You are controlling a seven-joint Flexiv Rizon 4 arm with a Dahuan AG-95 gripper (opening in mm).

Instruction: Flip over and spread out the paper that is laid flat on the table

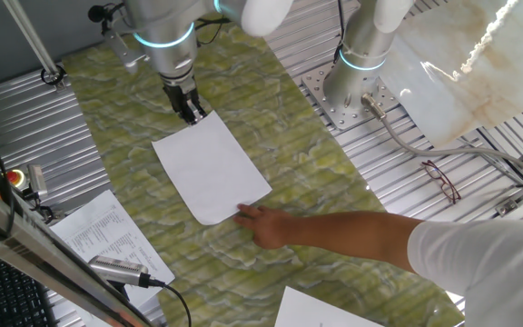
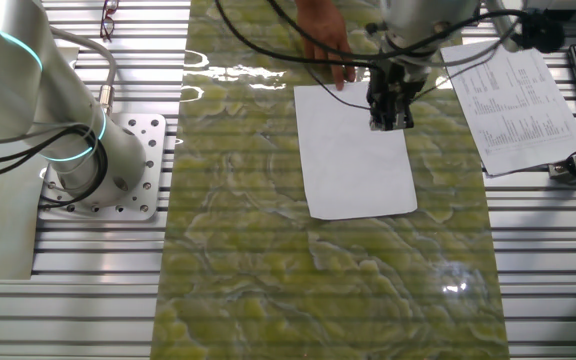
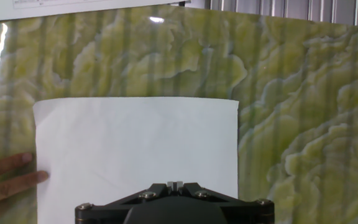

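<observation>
The paper (image 1: pixel 212 168) is a blank white sheet lying flat on the green-yellow marbled table (image 1: pixel 307 173). It also shows in the other fixed view (image 2: pixel 353 150) and in the hand view (image 3: pixel 135 143). My gripper (image 1: pixel 192 113) is well above the table, jaws closed together on nothing. It shows above the sheet's edge in the other fixed view (image 2: pixel 390 118), and its fingertips are nearly touching in the hand view (image 3: pixel 174 184).
A person's hand (image 1: pixel 266 222) rests its fingertips on the paper's near short edge, also seen in the hand view (image 3: pixel 8 177). Printed sheets (image 1: pixel 107 232) lie on the ribbed metal beside the table. A second arm's base (image 1: pixel 352 91) and glasses (image 1: pixel 441 179) sit on the other side.
</observation>
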